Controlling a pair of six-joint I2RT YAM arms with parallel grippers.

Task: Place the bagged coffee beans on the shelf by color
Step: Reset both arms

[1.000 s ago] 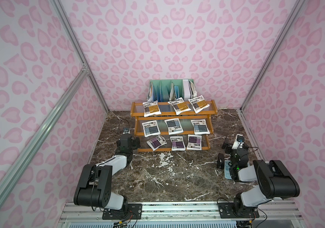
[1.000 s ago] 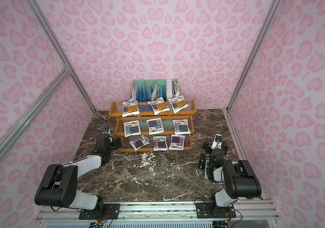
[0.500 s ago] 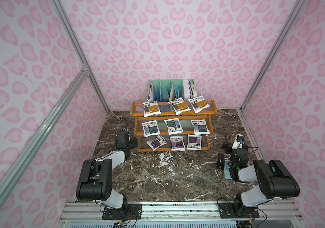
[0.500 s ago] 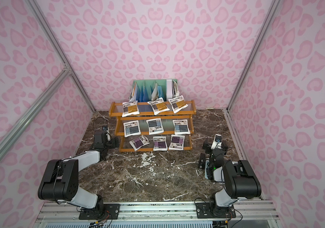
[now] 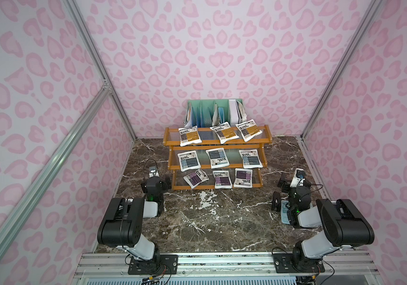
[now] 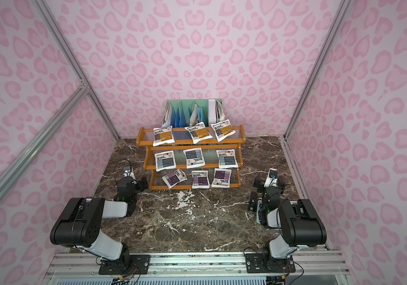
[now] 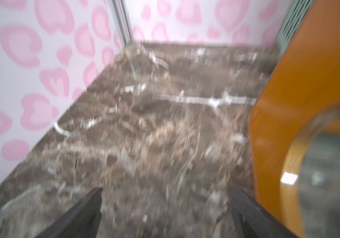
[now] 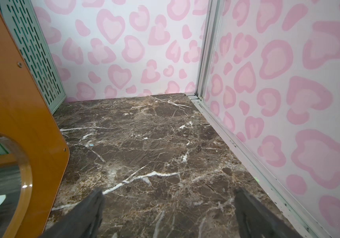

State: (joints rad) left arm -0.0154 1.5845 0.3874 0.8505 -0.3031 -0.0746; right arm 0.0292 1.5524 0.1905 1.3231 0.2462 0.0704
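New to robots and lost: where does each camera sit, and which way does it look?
Both top views: high at the near edge, looking down at the shelf; left arm and right arm show.
Left wrist: low, facing the back wall over the table; open left gripper shows.
Right wrist: likewise; open right gripper shows.
Shared: wrist views each catch a shelf end.

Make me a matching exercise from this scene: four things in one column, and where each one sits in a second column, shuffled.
Column one:
1. orange-yellow pouches
2. blue pouches
3. purple pouches
4. mint-green divider rack

Column two:
A. bottom tier of the shelf
B. behind the shelf
C. top tier
D. middle tier

Pairs: 1-C, 2-D, 3-A, 4-B
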